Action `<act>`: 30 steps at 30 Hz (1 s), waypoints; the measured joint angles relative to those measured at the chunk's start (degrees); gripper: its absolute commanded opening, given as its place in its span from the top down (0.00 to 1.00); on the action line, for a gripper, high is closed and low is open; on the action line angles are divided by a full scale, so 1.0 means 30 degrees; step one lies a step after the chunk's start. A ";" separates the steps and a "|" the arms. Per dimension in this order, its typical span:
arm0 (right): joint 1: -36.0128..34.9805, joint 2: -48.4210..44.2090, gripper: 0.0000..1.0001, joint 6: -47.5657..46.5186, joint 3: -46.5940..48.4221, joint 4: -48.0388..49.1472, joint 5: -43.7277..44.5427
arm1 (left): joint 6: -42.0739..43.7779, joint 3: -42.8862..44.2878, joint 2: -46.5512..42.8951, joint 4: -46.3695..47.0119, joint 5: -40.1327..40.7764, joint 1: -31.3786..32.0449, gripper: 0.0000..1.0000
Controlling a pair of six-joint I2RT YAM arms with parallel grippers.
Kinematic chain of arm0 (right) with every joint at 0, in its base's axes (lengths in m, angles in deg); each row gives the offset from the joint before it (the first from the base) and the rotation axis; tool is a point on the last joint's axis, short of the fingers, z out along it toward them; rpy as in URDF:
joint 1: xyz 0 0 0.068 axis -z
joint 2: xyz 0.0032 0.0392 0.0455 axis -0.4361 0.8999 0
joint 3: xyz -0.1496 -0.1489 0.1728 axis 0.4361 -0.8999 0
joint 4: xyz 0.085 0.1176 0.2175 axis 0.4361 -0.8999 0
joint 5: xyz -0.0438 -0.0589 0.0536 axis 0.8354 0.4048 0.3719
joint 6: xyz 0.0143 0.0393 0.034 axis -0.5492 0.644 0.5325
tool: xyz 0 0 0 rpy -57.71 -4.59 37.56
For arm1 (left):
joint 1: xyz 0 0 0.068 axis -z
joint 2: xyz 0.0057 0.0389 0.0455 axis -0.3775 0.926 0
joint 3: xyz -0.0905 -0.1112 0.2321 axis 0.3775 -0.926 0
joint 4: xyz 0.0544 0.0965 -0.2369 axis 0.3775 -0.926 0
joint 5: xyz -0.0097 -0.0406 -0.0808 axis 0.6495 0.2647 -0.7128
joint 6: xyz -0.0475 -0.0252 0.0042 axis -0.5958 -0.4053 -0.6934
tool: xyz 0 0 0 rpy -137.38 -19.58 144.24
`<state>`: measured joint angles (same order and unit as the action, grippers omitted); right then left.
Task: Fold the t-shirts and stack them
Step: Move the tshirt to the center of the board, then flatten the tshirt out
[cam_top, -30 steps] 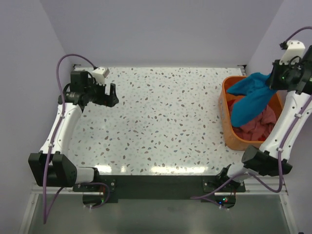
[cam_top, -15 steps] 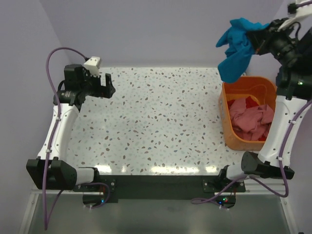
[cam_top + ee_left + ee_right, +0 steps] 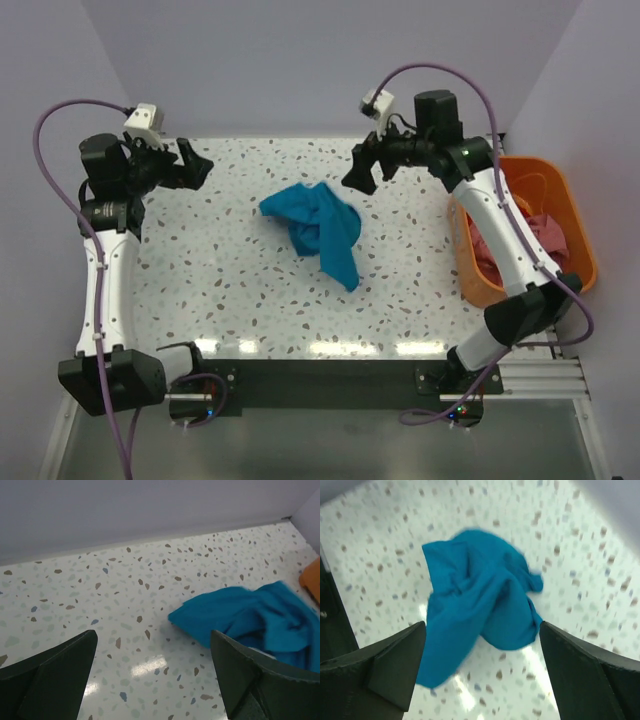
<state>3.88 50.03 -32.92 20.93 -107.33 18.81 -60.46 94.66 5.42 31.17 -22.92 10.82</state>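
So the teal-blue t-shirt (image 3: 318,228) is lying in a crumpled heap on the speckled table (image 3: 250,290), not folded at all, one end trailing toward the near edge. The right gripper (image 3: 360,172) hangs up off the table just beyond the heap on its far right side, fingers spread wide with nothing between them. In its wrist view the shirt (image 3: 480,610) sits below the gripper (image 3: 482,625), framed right between the two dark fingers (image 3: 395,665) and not touching either one.

The left gripper (image 3: 190,165) is well apart from the shirt, off on the far left, also spread and empty. From its wrist cam the shirt (image 3: 250,620) lies ahead and to the right of the gripper (image 3: 154,635).

The pink and red shirts (image 3: 487,255) are bunched in the orange tub (image 3: 578,235), out to the right of the right arm, well behind where its gripper points
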 measured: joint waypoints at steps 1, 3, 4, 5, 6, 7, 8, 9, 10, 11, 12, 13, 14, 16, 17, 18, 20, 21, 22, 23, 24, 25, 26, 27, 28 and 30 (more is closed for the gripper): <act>-0.0029 0.0022 0.02 -0.0466 -0.0678 -0.0437 0.0335 | 0.0619 0.0102 0.0204 -0.0321 -0.0321 0.0000 0.00; 0.0197 0.0255 0.02 -0.1632 -0.2011 -0.1741 0.1122 | 0.1749 0.0138 0.0656 -0.1013 -0.0940 0.0000 0.00; 0.0299 0.0393 0.01 -0.2178 -0.2739 -0.2229 0.1392 | 0.2433 0.0131 0.0940 -0.1508 -0.1297 0.0022 0.00; 0.0415 0.0583 0.01 -0.2667 -0.3417 -0.2820 0.1676 | 0.3162 0.0087 0.1253 -0.1967 -0.1596 0.0080 0.00; 0.0495 0.0787 0.04 -0.3045 -0.4167 -0.3242 0.1916 | 0.3854 -0.0007 0.1581 -0.2463 -0.1836 0.0204 0.00; 0.0546 0.0969 0.06 -0.3322 -0.5013 -0.3432 0.2127 | 0.4860 -0.0160 0.1960 -0.3002 -0.1953 0.0474 0.00; 0.0546 0.1195 0.10 -0.3526 -0.5792 -0.3774 0.2339 | 0.5530 -0.0306 0.2259 -0.3351 -0.2047 0.0714 0.01; 0.0546 0.1443 0.12 -0.3665 -0.6492 -0.4036 0.2404 | 0.6339 -0.0576 0.2630 -0.3759 -0.2091 0.1195 0.02; 0.0525 0.1639 0.15 -0.3687 -0.7191 -0.4109 0.2448 | 0.7169 -0.0925 0.2987 -0.4102 -0.2069 0.1756 0.04; 0.0466 0.1836 0.18 -0.3672 -0.7774 -0.4248 0.2455 | 0.7970 -0.1399 0.3300 -0.4328 -0.1974 0.2361 0.09; 0.0415 0.1974 0.19 -0.3643 -0.8342 -0.4248 0.2448 | 0.8663 -0.2011 0.3534 -0.4437 -0.1931 0.3038 0.12; 0.0342 0.2033 0.21 -0.3592 -0.8786 -0.4226 0.2448 | 0.9311 -0.2659 0.3730 -0.4568 -0.1814 0.3745 0.15; 0.0182 0.2047 0.22 -0.3475 -0.9304 -0.4211 0.2455 | 0.9916 -0.3286 0.3920 -0.4648 -0.1705 0.4386 0.22; -0.0350 0.2047 0.22 -0.3177 -1.0207 -0.3985 0.2586 | 1.0805 -0.4320 0.4350 -0.4685 -0.1537 0.5501 0.26; -0.0758 0.2047 0.21 -0.2994 -1.0601 -0.3759 0.2659 | 1.1220 -0.4714 0.4597 -0.4612 -0.1413 0.5901 0.28; -0.1209 0.2069 0.21 -0.2776 -1.0965 -0.3475 0.2747 | 1.1570 -0.5034 0.4881 -0.4532 -0.1275 0.6193 0.28; -0.2091 0.2084 0.21 -0.2324 -1.1635 -0.2878 0.2907 | 1.2036 -0.5544 0.5486 -0.4189 -0.0903 0.6513 0.28; -0.2470 0.2120 0.21 -0.2120 -1.1927 -0.2550 0.3038 | 1.2138 -0.5748 0.5697 -0.3942 -0.0692 0.6615 0.28; -0.2783 0.2186 0.21 -0.1872 -1.2189 -0.2229 0.3191 | 1.2284 -0.6025 0.5989 -0.3585 -0.0291 0.6812 0.28; -0.3031 0.2331 0.21 -0.1603 -1.2400 -0.1945 0.3322 | 1.2400 -0.6207 0.6186 -0.3257 -0.0007 0.6951 0.28; -0.3162 0.2565 0.21 -0.1348 -1.2560 -0.1632 0.3453 | 1.2509 -0.6426 0.6419 -0.2805 0.0350 0.7155 0.28; -0.3228 0.2871 0.21 -0.1078 -1.2670 -0.1297 0.3774 | 1.2590 -0.6594 0.6666 -0.2353 0.0729 0.7366 0.28; -0.3249 0.3235 0.21 -0.0852 -1.2772 -0.0925 0.4087 | 1.2641 -0.6725 0.6921 -0.1953 0.1137 0.7577 0.28; -0.3264 0.3606 0.21 -0.0612 -1.2845 -0.0597 0.4408 | 1.2670 -0.6849 0.7191 -0.1501 0.1501 0.7752 0.28; -0.3286 0.3891 0.21 -0.0452 -1.2903 -0.0364 0.4692 | 1.2757 -0.6929 0.7431 -0.1122 0.1792 0.7868 0.28; -0.3330 0.4503 0.23 -0.0095 -1.3019 0.0146 0.5348 | 1.2910 -0.6987 0.7985 -0.0423 0.2317 0.8021 0.30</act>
<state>-6.11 63.54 -33.20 -18.13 -106.89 34.85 -21.73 73.70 29.38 29.91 -15.97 34.89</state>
